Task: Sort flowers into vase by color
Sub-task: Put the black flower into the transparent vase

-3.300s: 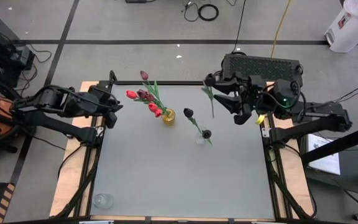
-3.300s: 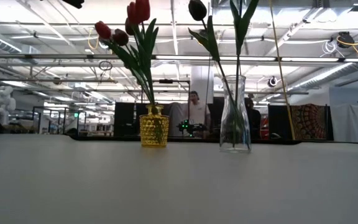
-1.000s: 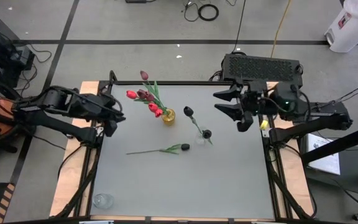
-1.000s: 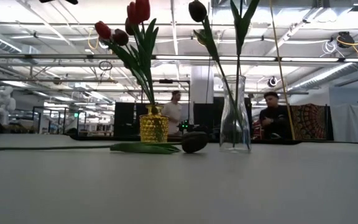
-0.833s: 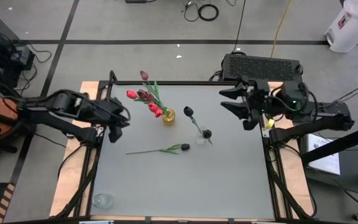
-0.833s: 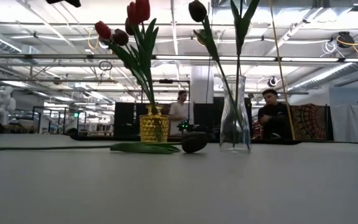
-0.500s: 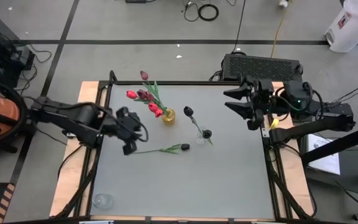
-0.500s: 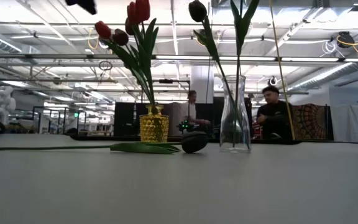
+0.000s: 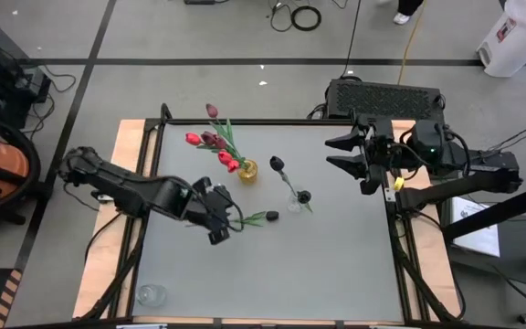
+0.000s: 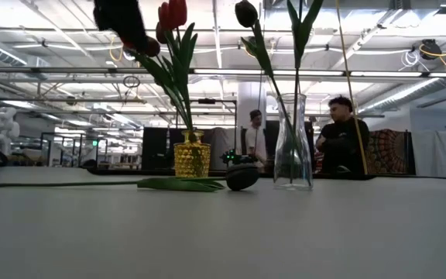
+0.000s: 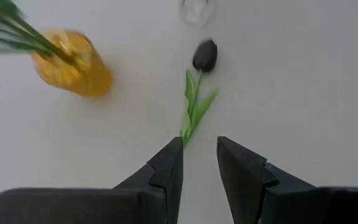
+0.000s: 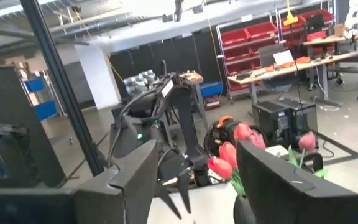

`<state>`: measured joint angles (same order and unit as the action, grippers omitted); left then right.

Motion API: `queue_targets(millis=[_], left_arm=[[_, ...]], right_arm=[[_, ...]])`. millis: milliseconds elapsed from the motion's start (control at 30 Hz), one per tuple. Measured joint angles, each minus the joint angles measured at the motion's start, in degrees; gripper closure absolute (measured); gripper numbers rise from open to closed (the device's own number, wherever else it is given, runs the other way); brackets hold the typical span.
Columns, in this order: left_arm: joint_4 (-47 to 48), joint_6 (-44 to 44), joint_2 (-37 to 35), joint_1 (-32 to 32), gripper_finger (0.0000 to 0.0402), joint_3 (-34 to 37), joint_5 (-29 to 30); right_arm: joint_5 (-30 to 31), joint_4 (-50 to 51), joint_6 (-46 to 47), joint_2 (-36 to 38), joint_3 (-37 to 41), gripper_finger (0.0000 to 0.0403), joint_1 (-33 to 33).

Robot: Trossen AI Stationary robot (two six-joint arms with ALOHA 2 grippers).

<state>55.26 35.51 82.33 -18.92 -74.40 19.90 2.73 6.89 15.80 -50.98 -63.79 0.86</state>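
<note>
We see the left gripper (image 9: 219,219) over the table with fingers parted and holding nothing, above the stem of 1 near-black tulip (image 9: 269,217) lying between the yellow vase (image 9: 247,171) and clear vase (image 9: 294,204). The right gripper (image 9: 345,153), also parted and empty, waits near the table's right edge.

colours on the grey surface (image 9: 336,265)

red and maroon tulips (image 9: 210,142) are showing in a textured amber-yellow vase (image 9: 247,171); a near-black tulip (image 9: 249,218) with green stem is lying beside a clear vase (image 9: 295,203).
</note>
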Motion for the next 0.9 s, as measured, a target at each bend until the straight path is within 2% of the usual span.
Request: queue_targets(millis=[200,500,600,900], left_arm=[[-5.47,4.58,2.42,-1.62,0.0295,6.01,0.12],[-13.94,4.40,3.65,-0.50,0.0294,13.52,-5.19],[-18.17,2.92,4.90,0.69,0.0294,15.44,-7.78],[-20.95,-4.43,10.66,4.70,0.0294,16.61,-12.71]], right_arm=[[-0.03,2.48,-0.01,0.00,0.00,0.0193,0.00],[-0.03,4.87,-0.42,0.00,0.00,0.0193,0.00],[-0.03,4.95,-0.44,0.00,0.00,0.0193,0.00],[-0.03,5.08,-0.15,-0.01,0.00,0.0193,0.00]])
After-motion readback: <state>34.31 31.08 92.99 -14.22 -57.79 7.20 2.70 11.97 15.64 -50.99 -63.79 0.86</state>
